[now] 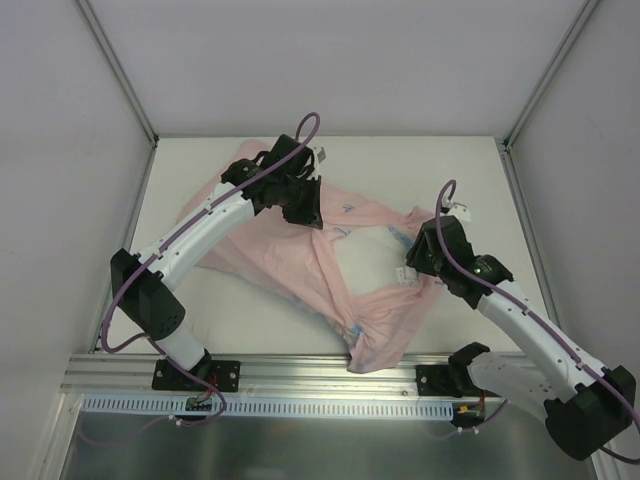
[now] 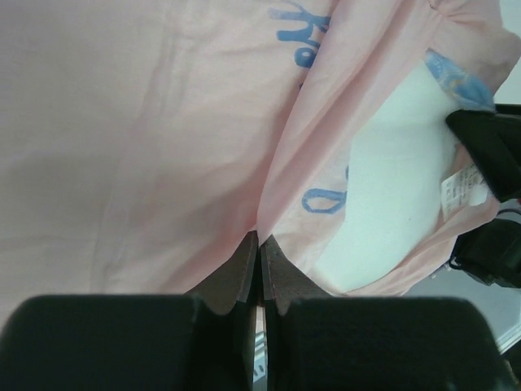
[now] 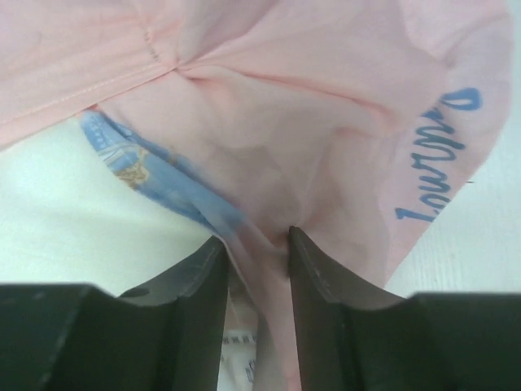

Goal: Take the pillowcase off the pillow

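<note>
White walls close in a pale worktop (image 1: 470, 170). From above, we see the pillowcase (image 1: 290, 255), pink side out, stretched from 10 to 4 o'clock between the left fingers (image 1: 308, 208) and the right fingers (image 1: 416, 268). The pillow (image 1: 375, 262) shows white in the gap, nearer the right arm.

Left wrist: fingers fully closed, pinching pink cloth.

Right wrist: fingers half closed around a bunched fold, with the pillow at their 9 o'clock.

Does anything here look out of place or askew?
Yes. One bunched end of the pillowcase hangs past the near edge of the table, onto the metal rail in front.
</note>
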You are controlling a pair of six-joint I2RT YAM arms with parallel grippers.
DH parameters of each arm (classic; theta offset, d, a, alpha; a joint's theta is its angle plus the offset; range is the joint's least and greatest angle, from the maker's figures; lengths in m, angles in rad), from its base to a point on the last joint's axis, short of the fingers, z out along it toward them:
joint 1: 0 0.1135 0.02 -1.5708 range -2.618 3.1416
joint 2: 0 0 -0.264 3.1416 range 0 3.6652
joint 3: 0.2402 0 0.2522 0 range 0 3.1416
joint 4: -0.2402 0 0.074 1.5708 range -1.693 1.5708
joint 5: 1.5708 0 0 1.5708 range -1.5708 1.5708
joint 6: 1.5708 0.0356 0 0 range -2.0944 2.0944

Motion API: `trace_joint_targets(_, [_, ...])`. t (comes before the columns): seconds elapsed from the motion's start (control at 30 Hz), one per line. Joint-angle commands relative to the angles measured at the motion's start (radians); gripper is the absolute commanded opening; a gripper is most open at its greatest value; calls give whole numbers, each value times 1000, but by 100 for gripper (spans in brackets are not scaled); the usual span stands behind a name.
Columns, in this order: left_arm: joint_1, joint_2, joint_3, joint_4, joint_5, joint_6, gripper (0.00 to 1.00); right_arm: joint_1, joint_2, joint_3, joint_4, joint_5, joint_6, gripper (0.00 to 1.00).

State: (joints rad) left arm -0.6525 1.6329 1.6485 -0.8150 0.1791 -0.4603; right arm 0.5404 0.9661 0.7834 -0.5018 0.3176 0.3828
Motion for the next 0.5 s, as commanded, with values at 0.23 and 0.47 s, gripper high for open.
trace_joint_targets(0.23, [50, -33, -49, -19, 16, 45, 0, -298, -46, -68, -104, -60, -81, 3])
trace_joint_targets(0.47, [62, -25, -23, -21, 17, 61, 0, -315, -12, -121, -37, -176, -56, 47])
